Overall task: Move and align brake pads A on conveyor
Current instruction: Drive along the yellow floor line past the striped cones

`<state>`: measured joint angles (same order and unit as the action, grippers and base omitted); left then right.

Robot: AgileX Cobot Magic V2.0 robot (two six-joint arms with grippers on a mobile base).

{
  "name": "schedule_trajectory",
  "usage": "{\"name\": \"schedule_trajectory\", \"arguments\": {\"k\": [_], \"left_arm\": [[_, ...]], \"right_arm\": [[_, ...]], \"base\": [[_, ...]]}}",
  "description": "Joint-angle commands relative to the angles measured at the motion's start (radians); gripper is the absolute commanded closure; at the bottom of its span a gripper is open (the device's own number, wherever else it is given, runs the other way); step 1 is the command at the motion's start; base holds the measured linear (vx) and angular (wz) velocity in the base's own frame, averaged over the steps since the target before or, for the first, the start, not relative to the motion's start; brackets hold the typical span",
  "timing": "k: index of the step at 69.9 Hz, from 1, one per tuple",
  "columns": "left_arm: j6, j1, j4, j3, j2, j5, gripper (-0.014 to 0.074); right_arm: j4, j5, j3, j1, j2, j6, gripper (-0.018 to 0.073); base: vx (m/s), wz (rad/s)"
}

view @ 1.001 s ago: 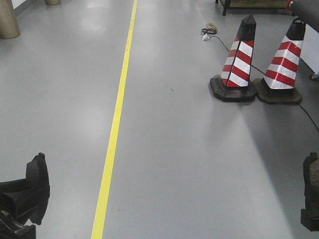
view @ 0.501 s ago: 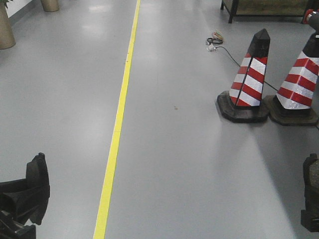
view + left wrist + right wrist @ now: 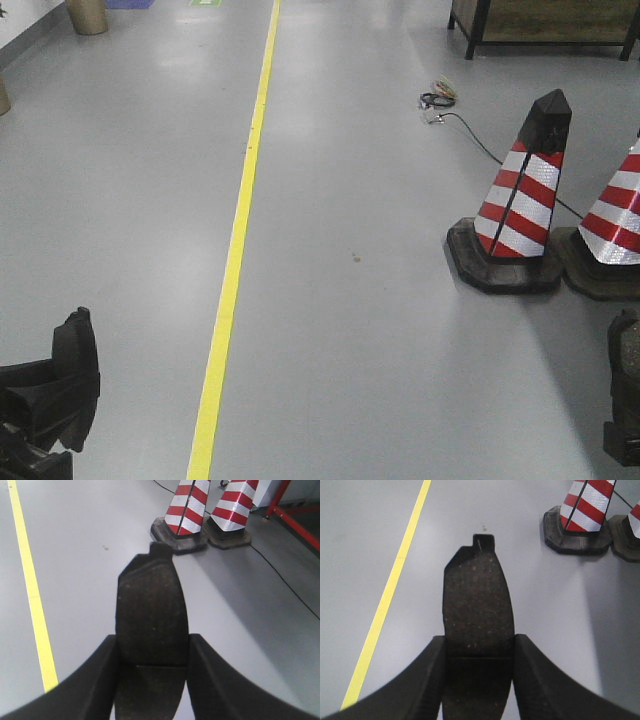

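1. The left gripper (image 3: 150,680) is clenching one of the brake pads A (image 3: 150,620), its two black fingers (image 3: 95,680) pressing on the pad's long edges at about the cross groove.
2. That pad is sticking out forward from between the fingers, its speckled grey-brown face turned to the wrist camera and a small tab at its far tip.
3. The right gripper (image 3: 477,680) is likewise grasping a second brake pad (image 3: 477,605), which is reaching out ahead of its fingers (image 3: 535,680) with a notched tab at the far end.
4. Both pads are being held in the air above a grey floor (image 3: 350,350); the conveyor is showing in none of the views.
5. Beyond the tip of the left pad, a little to its right, two red-and-white striped cones (image 3: 187,505) are standing side by side on black bases, touching or nearly so.
6. A yellow floor line (image 3: 32,595) is running well to the left of the left gripper, and it is lying to the left of the right gripper too.
7. In the front view the left gripper's dark body is showing at the lower left corner and the right one's at the lower right edge, with a black cable (image 3: 470,135) trailing on the floor behind the cones.
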<state>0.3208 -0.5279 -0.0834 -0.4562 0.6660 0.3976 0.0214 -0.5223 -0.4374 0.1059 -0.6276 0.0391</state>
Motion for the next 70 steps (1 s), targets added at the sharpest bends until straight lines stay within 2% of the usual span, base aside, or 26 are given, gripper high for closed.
{"name": "schedule_trajectory", "arguments": {"k": [1,70], "left_arm": [[0.004,-0.006,-0.004,-0.030,-0.003,-0.082,0.0458],[0.004,-0.006,-0.004,-0.030,-0.003,-0.082,0.0458]], "right_arm": [[0.007,0.080,-0.031,-0.005,0.001,-0.010,0.0515],[0.007,0.080,-0.031,-0.005,0.001,-0.010,0.0515]], "base": [[0.49,-0.06],[0.47,-0.13]]}}
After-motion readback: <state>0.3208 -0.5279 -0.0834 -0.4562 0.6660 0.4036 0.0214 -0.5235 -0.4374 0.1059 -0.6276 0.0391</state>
